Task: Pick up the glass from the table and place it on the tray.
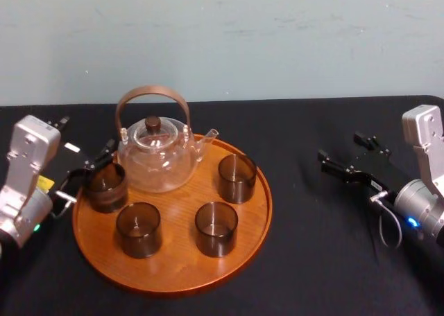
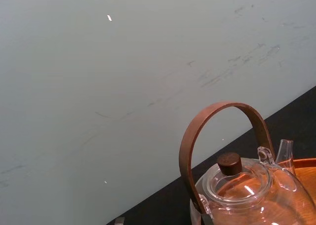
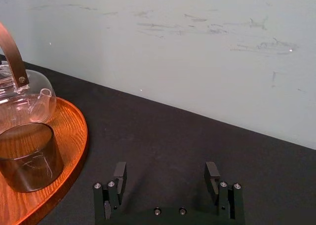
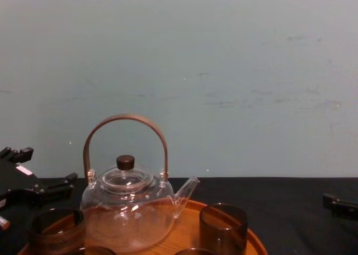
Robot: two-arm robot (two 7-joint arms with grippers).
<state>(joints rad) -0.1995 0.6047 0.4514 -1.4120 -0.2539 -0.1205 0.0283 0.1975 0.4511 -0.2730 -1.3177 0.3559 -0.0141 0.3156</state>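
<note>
Head view: smoky glass [image 1: 105,186] upright on tray [image 1: 258,215], at left rim, beside glass teapot [image 1: 156,156]. Left gripper [image 1: 87,176] just beside it, nearer arm; spread. Right gripper [image 1: 338,167] spread, empty, well apart over table [image 1: 312,260].

Teapot [image 1: 156,156] and four glasses [image 1: 216,228] on tray [image 1: 173,280], on table [image 1: 312,260]

Glasses: four, dark smoked, short and round: rear-left glass [image 1: 105,186], front-left glass [image 1: 139,229], front-right glass [image 1: 216,227], rear-right glass [image 1: 236,177].
Teapot [image 1: 156,156]: one (clear body, bent brown handle, dark knob on lid).
Tray [image 1: 173,278]: one, round, orange-brown wood.
Table [image 1: 312,260]: one, black top.
Grippers: two, left gripper [image 1: 89,172] and right gripper [image 1: 343,151], one per side.
</note>
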